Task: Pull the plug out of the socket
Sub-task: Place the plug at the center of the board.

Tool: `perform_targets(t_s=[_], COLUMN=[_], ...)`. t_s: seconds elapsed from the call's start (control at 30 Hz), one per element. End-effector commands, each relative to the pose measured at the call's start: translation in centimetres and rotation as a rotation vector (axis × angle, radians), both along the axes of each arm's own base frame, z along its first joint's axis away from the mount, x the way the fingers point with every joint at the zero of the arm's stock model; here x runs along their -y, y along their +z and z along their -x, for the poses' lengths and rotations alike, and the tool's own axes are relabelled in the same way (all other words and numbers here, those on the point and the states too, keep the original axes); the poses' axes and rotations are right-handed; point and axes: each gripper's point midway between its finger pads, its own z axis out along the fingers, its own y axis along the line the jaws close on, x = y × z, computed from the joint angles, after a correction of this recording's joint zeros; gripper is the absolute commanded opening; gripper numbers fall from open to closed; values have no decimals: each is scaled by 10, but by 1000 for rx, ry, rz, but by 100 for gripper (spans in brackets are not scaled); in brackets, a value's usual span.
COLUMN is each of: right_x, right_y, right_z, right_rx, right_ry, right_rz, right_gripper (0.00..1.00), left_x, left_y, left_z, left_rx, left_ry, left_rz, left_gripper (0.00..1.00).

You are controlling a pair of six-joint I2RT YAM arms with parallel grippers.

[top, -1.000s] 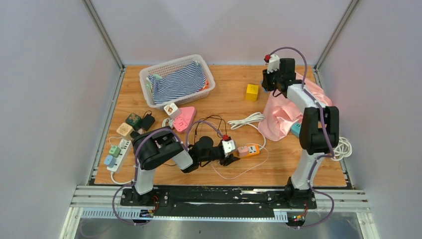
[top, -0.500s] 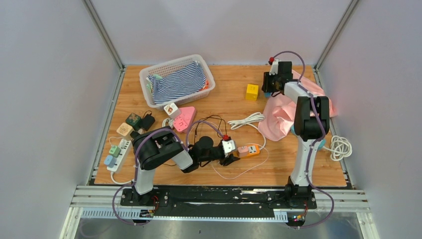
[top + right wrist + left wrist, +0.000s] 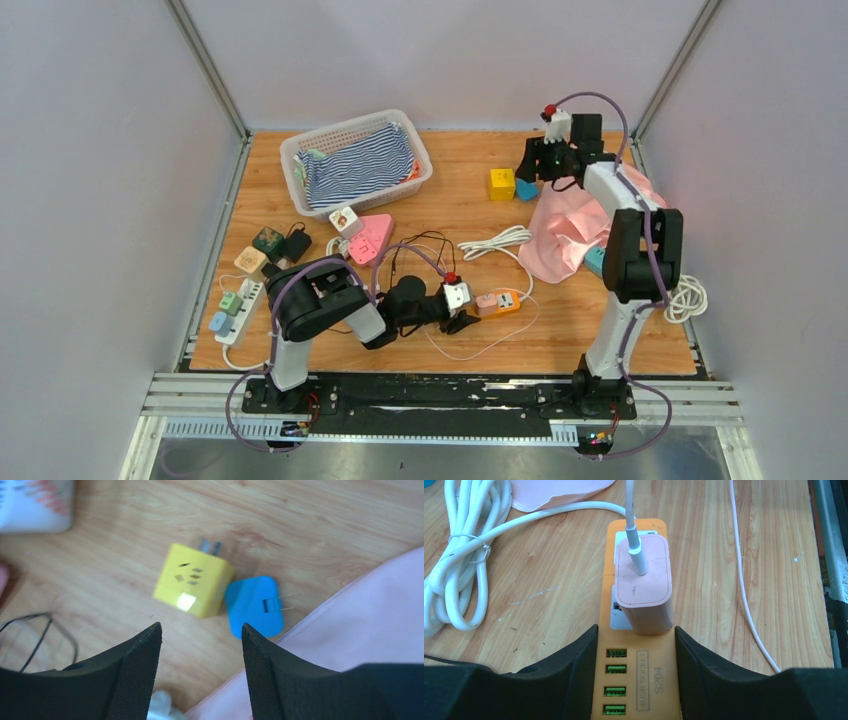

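The orange socket strip (image 3: 651, 680) lies on the wooden table, and a pink plug (image 3: 644, 580) with a white cable sits in its outlet. My left gripper (image 3: 636, 630) is shut on the strip's near end, one finger pressed against each long side, just short of the plug. From above, the strip (image 3: 510, 302) and pink plug (image 3: 488, 300) sit front centre beside the left gripper (image 3: 472, 315). My right gripper (image 3: 201, 627) is open and holds nothing. It hangs over a blue plug (image 3: 254, 605) and a yellow plug cube (image 3: 192, 580) at the back right (image 3: 533, 165).
A pink cloth (image 3: 575, 225) lies under the right arm. A white basket (image 3: 340, 125) with striped fabric stands back left. White cable coils (image 3: 497, 240) lie behind the strip and at the right edge (image 3: 685, 297). Another power strip (image 3: 232, 305) and several adapters sit at the left.
The right gripper has opened and let go of the blue plug, which now lies beside the yellow cube. The left gripper and orange strip have not moved.
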Motion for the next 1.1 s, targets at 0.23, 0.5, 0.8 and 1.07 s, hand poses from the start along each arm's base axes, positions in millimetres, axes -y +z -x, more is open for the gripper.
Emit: perform_targets(t_s=[0.23,0.5,0.8,1.07], right_x=[-50,-81,-102,-108], right_y=[108,79,19,-18], right_z=[190,306,343,330], right_rx=[310,508,451,326], right_ry=[700,1099,1342,1353], right_rz=[-89,-5,123,226], right_gripper=[66,87,93,90], left_x=[-7,-4,-1,0], left_y=[-3,-4,-8,-10], left_z=[9,16,20,23], left_rx=[2,29,56,72], left_ry=[-7,-50,-67,-79], left_rz=[2,8,-10,-22], left_gripper=[21,22,24,24])
